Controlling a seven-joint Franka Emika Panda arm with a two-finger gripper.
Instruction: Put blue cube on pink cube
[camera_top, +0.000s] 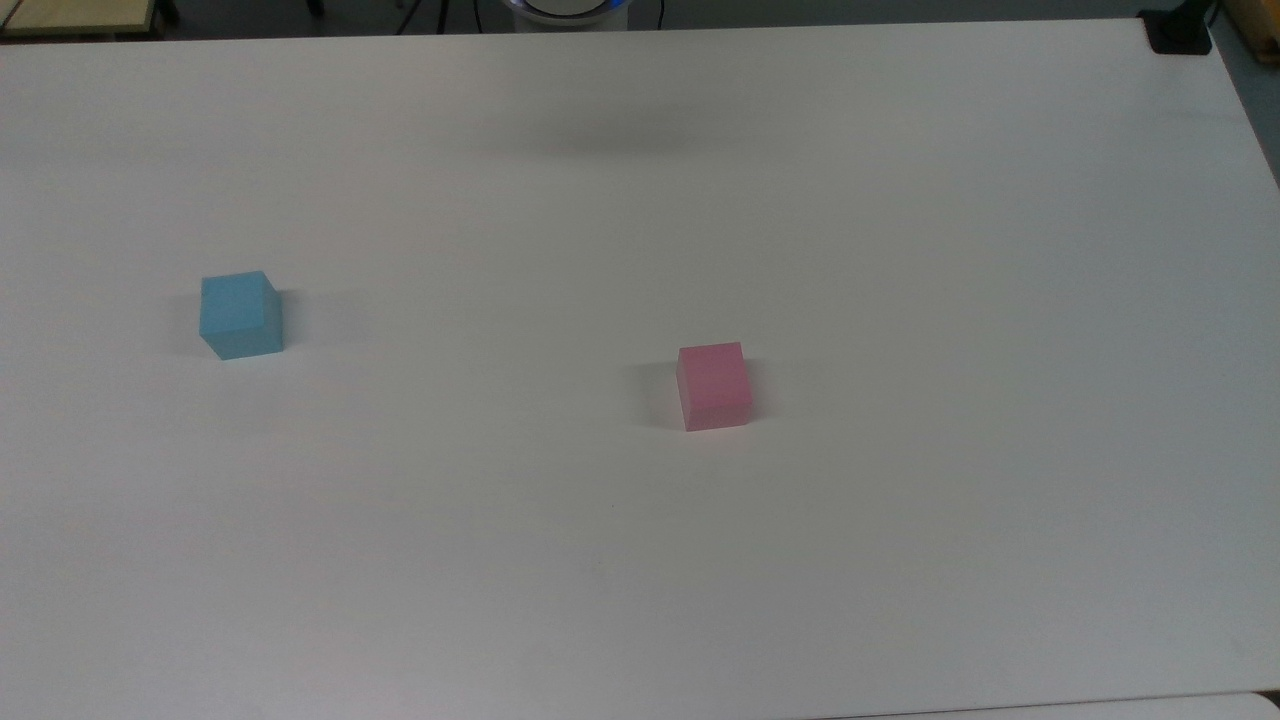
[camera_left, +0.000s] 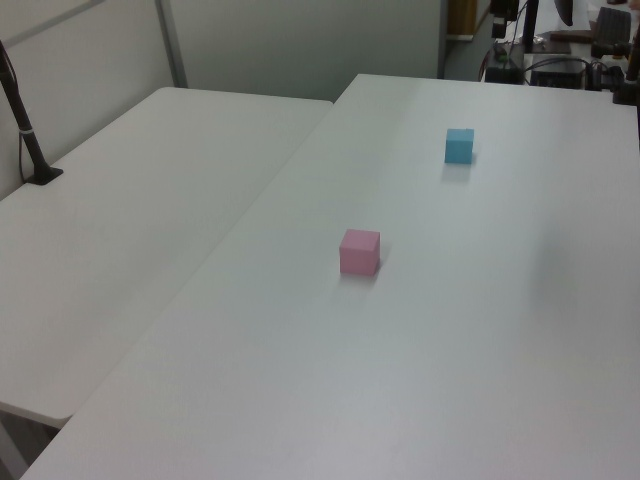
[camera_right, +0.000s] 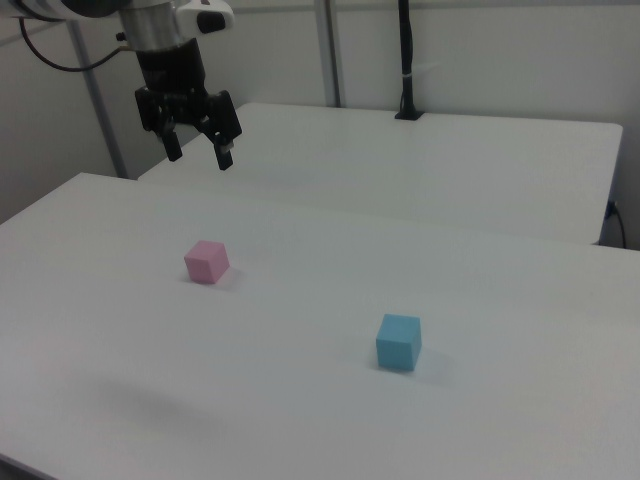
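Top view looks steeply down; left and right views face obliquely — all share the table (camera_top: 900, 250).

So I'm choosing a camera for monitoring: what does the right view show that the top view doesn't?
Right view alone: the end effector, open, raised above the table beyond the pink cube, and a second table behind. Top view alone: a black clamp at the table's far corner. Both: the blue cube and pink cube standing apart on the white table.

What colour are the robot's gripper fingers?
Black; the gripper shows best in the right view.
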